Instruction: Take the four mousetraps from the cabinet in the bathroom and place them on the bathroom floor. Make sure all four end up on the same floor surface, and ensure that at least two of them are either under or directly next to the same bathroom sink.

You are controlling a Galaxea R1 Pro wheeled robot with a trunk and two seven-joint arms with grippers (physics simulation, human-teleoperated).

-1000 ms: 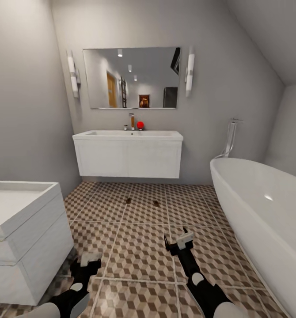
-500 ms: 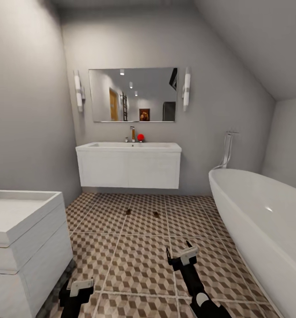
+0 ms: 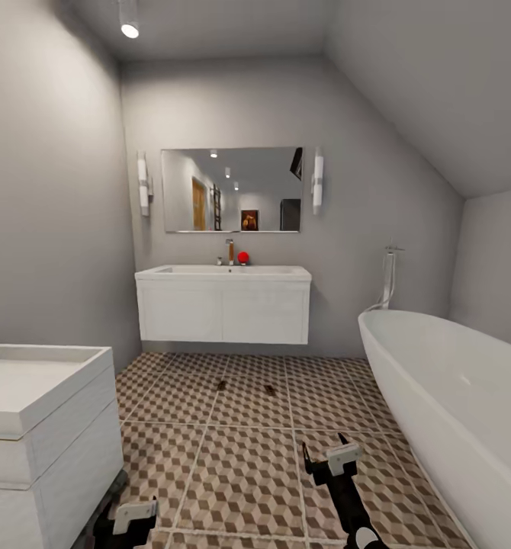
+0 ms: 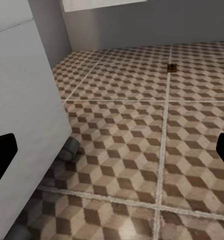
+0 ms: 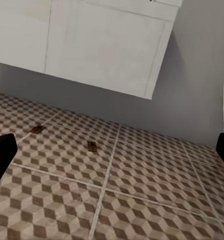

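Standing in the grey-walled bathroom, the robot faced the long white wall-hung sink (image 3: 223, 303), where two small flat brown wooden mousetraps (image 3: 222, 386) and (image 3: 269, 390) lay on the cube-patterned brown and cream floor tiles (image 3: 240, 465), just in front of the basin's lower edge and near each other. The orange-brown cabinet was not among the things seen. Both pincers hung low over the tiles, empty and spread: the left gripper (image 3: 133, 520) beside the white box-shaped unit (image 3: 42, 427), the right gripper (image 3: 333, 462) near the oval white bathtub (image 3: 454, 404). Judged from their size, the traps would be light, stiff and thin, apt to skid on tile; pinching the wooden board's long edges, clear of the wire parts, looked the safest hold.
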